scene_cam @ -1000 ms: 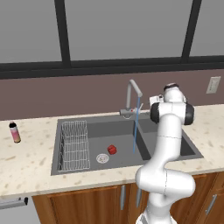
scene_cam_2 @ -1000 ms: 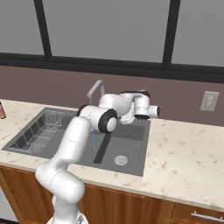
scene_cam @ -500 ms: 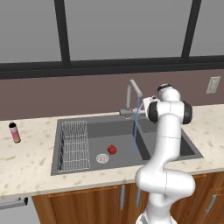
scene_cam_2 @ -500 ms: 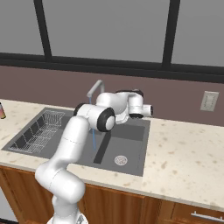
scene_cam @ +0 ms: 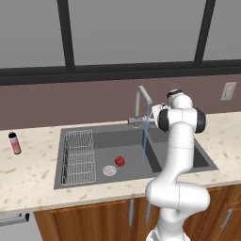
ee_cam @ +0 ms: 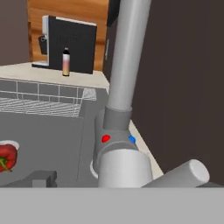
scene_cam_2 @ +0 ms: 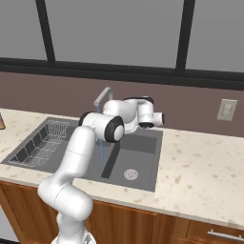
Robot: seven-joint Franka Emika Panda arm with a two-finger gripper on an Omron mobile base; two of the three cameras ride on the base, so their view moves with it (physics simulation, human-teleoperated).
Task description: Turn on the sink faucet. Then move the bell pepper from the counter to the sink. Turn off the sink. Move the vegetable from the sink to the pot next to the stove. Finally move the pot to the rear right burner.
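The sink faucet [scene_cam: 140,104] stands behind the sink [scene_cam: 123,140], and a thin blue stream of water [scene_cam: 145,137] falls from its spout. The red bell pepper [scene_cam: 120,161] lies in the left basin beside the round drain [scene_cam: 109,170]. My gripper [scene_cam: 150,115] hangs just right of the faucet's base and points left at it. It is open and holds nothing. In the hand view the faucet's stem [ee_cam: 127,52] and its base with a red and a blue dot [ee_cam: 117,139] are very close. The lever [ee_cam: 181,174] sticks out at lower right, and the pepper [ee_cam: 6,157] sits at far left.
A wire rack [scene_cam: 78,156] fills the left end of the sink. A pink-and-tan bottle [scene_cam: 15,142] stands on the counter [scene_cam: 28,174] at far left. A black machine [ee_cam: 70,46] stands beyond the bottle. A wall outlet [scene_cam: 228,91] sits at the right. The window wall runs close behind the faucet.
The hand has swung left along the wall, closer to the faucet's base. The water keeps running and the pepper has not moved.
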